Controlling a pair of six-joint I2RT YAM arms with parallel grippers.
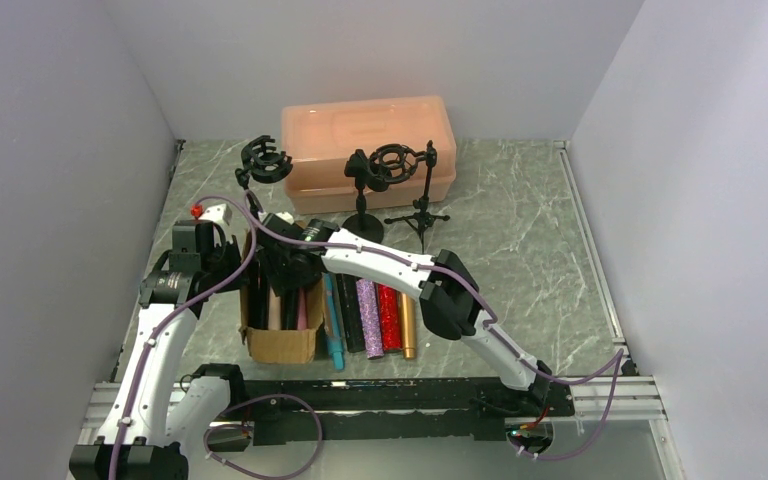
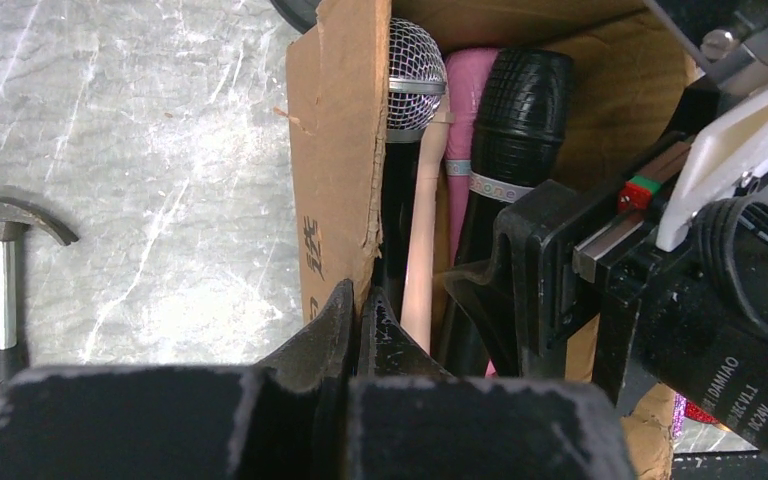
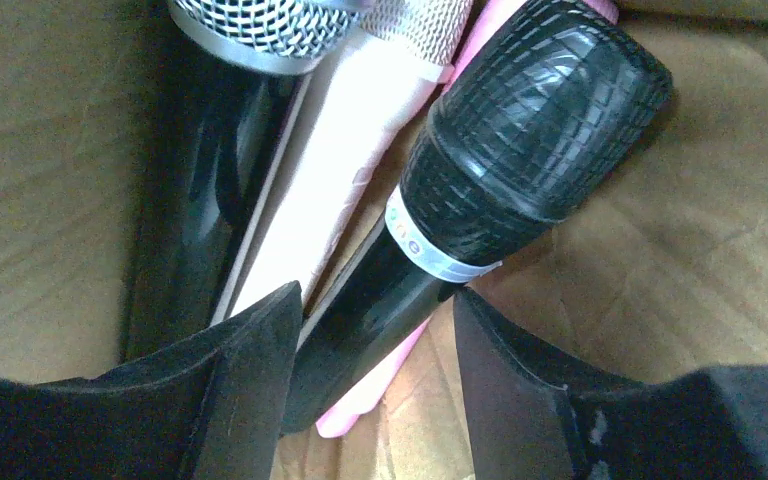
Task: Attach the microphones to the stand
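Right wrist: right gripper (image 3: 372,310) jaws apart astride black microphone (image 3: 530,120); left gripper (image 2: 355,310) jaws clamp cardboard box (image 2: 335,150) wall. Closing off-centre may pinch adjacent peach microphone (image 3: 350,130).

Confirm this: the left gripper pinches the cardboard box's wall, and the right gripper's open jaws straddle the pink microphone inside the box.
Wrong microphone. The right wrist view shows the open jaws of the right gripper straddling the black-headed microphone; the pink microphone only peeks out behind it. The left gripper does pinch the wall of the cardboard box.
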